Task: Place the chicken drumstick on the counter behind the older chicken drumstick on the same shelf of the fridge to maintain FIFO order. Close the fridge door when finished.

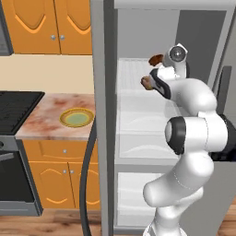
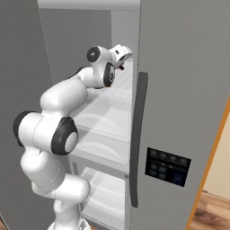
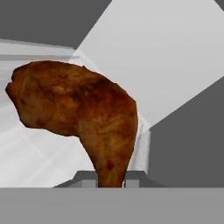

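Note:
In the hand view my gripper (image 3: 111, 180) is shut on the thin end of the dark reddish-brown chicken drumstick (image 3: 78, 107), whose thick end rises up and to the left. In the left base view the gripper (image 1: 162, 60) holds this drumstick (image 1: 156, 59) inside the open fridge (image 1: 203, 32), above the upper white shelf (image 1: 131, 99). A lighter brown drumstick, the older chicken drumstick (image 1: 146, 83), lies lower and nearer the front on that shelf, partly hidden by my arm. The hand (image 2: 120, 52) reaches in past the door edge in the right base view.
The left fridge door (image 1: 102, 115) stands open edge-on with a dark curved handle (image 1: 86, 184). The right door (image 2: 184, 90) carries a handle (image 2: 139, 134) and a control panel (image 2: 167, 166). The counter (image 1: 46, 120) holds a yellow plate (image 1: 77, 117) beside a stove (image 1: 18, 105). White drawers (image 1: 138, 143) sit below the shelf.

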